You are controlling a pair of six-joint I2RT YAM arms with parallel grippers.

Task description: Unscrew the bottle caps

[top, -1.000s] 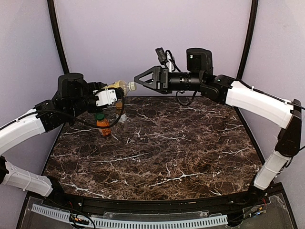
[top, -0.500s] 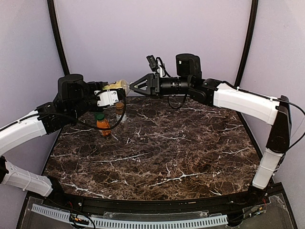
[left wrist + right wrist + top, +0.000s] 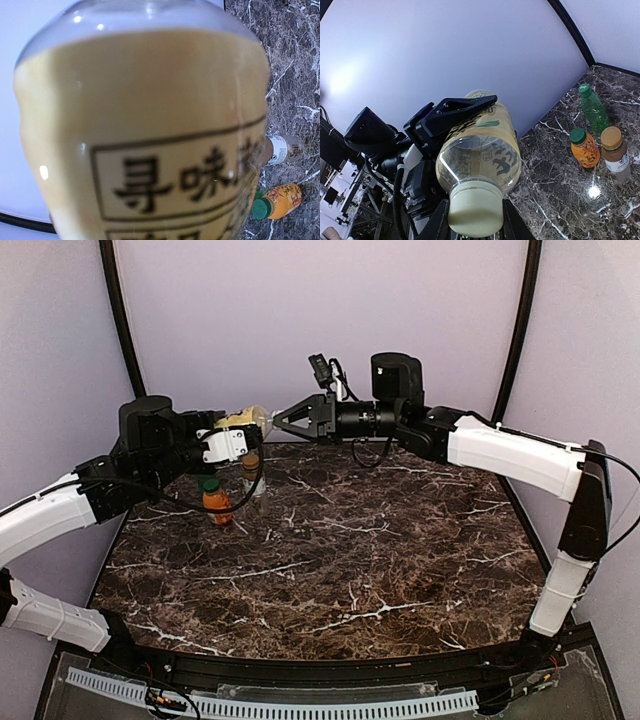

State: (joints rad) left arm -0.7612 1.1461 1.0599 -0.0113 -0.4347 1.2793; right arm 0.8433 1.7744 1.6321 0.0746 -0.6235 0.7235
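We are working on the first cap, and the twist is not yet made. The left gripper [image 3: 238,430] is clamping the tall tea bottle [image 3: 485,150] in the air at the upper left of the overhead frame. The bottle is lying on its side with its neck pointing right. The right gripper [image 3: 275,423] is gripping the cream cap [image 3: 474,212], with a finger pressing on either side of it.

As we are judging it, the next move calls for the right wrist to rotate about the bottle's long axis. Meanwhile the left gripper needs to be keeping the bottle from turning with it.

The right wrist view is giving us the clearest look at the cap, low in the middle of the frame. It is also showing three capped bottles standing on the desk [image 3: 400,570] at right: a green bottle [image 3: 594,107], an orange bottle [image 3: 584,147] and a brown bottle [image 3: 615,155]. The left wrist view is showing almost nothing but the tea bottle's label. The overhead view is showing both arms meeting, but the cap is too small there to make out.
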